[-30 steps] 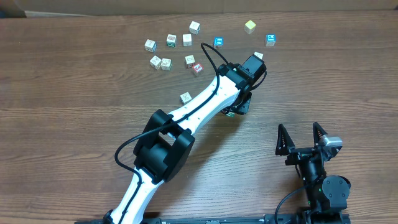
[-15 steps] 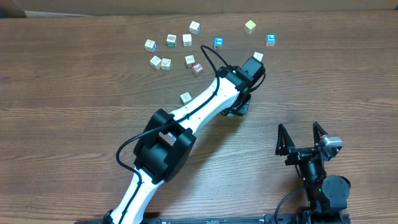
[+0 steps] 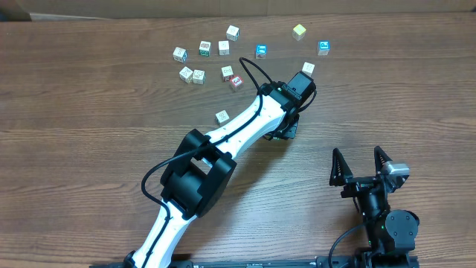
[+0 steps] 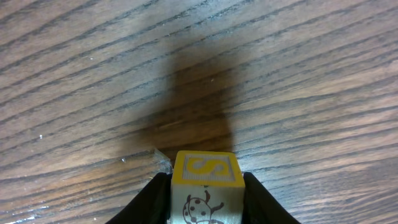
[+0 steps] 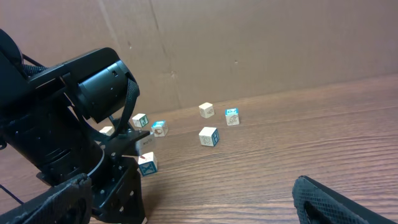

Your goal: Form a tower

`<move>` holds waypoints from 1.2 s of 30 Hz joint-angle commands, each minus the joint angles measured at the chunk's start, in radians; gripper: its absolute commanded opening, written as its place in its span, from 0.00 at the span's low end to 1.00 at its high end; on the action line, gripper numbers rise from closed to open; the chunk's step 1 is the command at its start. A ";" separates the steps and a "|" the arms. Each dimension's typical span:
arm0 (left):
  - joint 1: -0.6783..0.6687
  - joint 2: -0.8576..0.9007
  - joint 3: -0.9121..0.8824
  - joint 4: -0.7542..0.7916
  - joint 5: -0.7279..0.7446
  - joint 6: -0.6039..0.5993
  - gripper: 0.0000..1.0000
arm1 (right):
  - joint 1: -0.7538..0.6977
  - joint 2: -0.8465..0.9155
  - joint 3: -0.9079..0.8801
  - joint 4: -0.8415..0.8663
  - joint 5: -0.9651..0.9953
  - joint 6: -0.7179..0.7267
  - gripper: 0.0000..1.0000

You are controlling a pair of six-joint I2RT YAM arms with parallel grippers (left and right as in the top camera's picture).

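Left wrist: yellow S cube (image 4: 205, 169) pinched by the left gripper (image 4: 204, 179)
Both black fingers (image 4: 151, 200) press its sides. Overhead, a green edge of the tower (image 3: 276, 137) shows under this gripper, mid-table, below the loose cubes (image 3: 204, 49); its height is hidden. The right gripper (image 3: 356, 153) stands wide apart, holding nothing, near the front edge

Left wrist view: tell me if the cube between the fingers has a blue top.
No, the cube has a yellow-framed top face with a letter S.
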 commanded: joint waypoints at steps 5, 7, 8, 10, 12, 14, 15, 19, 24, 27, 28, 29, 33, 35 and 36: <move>-0.003 0.005 -0.003 -0.011 -0.021 -0.053 0.30 | 0.006 -0.010 -0.010 0.004 0.005 -0.008 1.00; -0.003 -0.017 -0.002 -0.027 -0.048 -0.077 0.30 | 0.006 -0.010 -0.010 0.004 0.005 -0.008 1.00; -0.003 -0.032 -0.002 -0.039 -0.076 -0.099 0.30 | 0.006 -0.010 -0.010 0.004 0.005 -0.008 1.00; -0.003 -0.068 -0.002 -0.072 -0.143 -0.147 0.30 | 0.006 -0.010 -0.010 0.004 0.005 -0.008 1.00; -0.001 -0.103 -0.002 -0.102 -0.193 -0.192 0.30 | 0.006 -0.010 -0.010 0.004 0.005 -0.008 1.00; -0.001 -0.135 -0.002 -0.131 -0.213 -0.225 0.30 | 0.006 -0.010 -0.010 0.004 0.005 -0.008 1.00; 0.001 -0.146 -0.002 -0.142 -0.215 -0.233 0.30 | 0.006 -0.010 -0.010 0.004 0.005 -0.008 1.00; 0.004 -0.158 -0.003 -0.198 -0.216 -0.261 0.30 | 0.006 -0.010 -0.010 0.004 0.005 -0.008 1.00; 0.013 -0.146 -0.031 -0.229 -0.216 -0.296 0.30 | 0.006 -0.010 -0.010 0.004 0.005 -0.008 1.00; 0.023 -0.146 -0.061 -0.226 -0.206 -0.325 0.31 | 0.006 -0.010 -0.010 0.004 0.005 -0.008 1.00; 0.029 -0.146 -0.073 -0.222 -0.197 -0.325 0.31 | 0.006 -0.010 -0.010 0.004 0.005 -0.008 1.00; 0.035 -0.146 -0.082 -0.221 -0.186 -0.324 0.31 | 0.006 -0.010 -0.010 0.004 0.005 -0.008 1.00; 0.052 -0.146 -0.135 -0.186 -0.149 -0.320 0.29 | 0.006 -0.010 -0.010 0.004 0.005 -0.008 1.00; 0.059 -0.146 -0.167 -0.164 -0.146 -0.320 0.28 | 0.006 -0.010 -0.010 0.004 0.005 -0.008 1.00; 0.062 -0.146 -0.183 -0.153 -0.143 -0.319 0.29 | 0.006 -0.010 -0.010 0.004 0.005 -0.008 1.00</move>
